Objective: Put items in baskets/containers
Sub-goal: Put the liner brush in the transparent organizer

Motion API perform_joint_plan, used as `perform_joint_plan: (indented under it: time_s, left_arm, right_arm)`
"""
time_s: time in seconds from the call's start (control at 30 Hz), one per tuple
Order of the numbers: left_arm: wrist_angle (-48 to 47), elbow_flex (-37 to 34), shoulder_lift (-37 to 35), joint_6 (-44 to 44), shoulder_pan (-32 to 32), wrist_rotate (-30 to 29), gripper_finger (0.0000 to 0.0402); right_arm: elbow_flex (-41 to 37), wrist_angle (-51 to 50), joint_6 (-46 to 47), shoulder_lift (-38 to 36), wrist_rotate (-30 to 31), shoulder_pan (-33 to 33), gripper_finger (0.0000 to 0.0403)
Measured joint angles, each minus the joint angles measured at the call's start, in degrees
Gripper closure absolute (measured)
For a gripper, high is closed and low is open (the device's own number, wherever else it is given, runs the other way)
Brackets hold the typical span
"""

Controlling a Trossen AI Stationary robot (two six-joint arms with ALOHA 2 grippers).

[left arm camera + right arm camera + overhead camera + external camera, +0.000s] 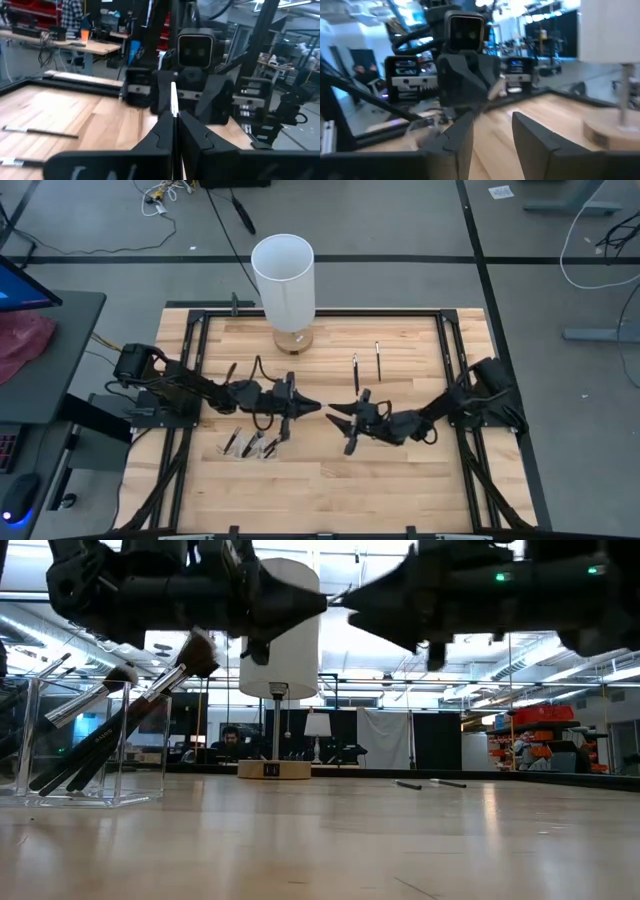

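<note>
While your two arms meet tip to tip above the middle of the table, on the right-arm side of the clear container [250, 445], note how each claw stands. The left gripper [174, 131] is clamped shut on a thin brush [173, 100], whose pale silvery end sticks out toward the other arm. The right gripper [492, 132] faces it with its jaws parted and nothing between them. The container sits near the front edge under the left arm, already holding several brushes [110, 735] leaning on its wall. Two loose brushes [366, 362] lie far beyond it, on the right arm's side. If this is a handover, the risk is the brush falling between the claws should the left let go before the right has closed, or the tips colliding.
</note>
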Motion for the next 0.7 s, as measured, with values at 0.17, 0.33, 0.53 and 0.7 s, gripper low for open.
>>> perform_joint_plan:
  time_s: [0.17, 0.33, 0.53, 0.7]
  left_arm:
    - [-1.66, 1.35, -0.03, 1.53, -0.75, -0.15, 0.0389]
    - [-1.58, 1.39, -0.08, 1.55, -0.77, 0.21, 0.0389]
    - [-1.54, 1.37, -0.08, 1.54, -0.8, 0.24, 0.0388]
    - [-1.55, 1.35, -0.08, 1.55, -0.82, 0.36, 0.0388]
  right_arm:
    - [2.15, 2.33, -2.27, 0.06, -3.77, -1.06, 0.0264]
    - [2.78, 3.4, -4.09, 0.06, -3.76, -0.52, 0.0269]
    - [2.78, 3.53, -3.62, 0.06, -3.67, -0.56, 0.0314]
    - [2.78, 3.49, -3.6, 0.06, -3.52, -0.56, 0.0374]
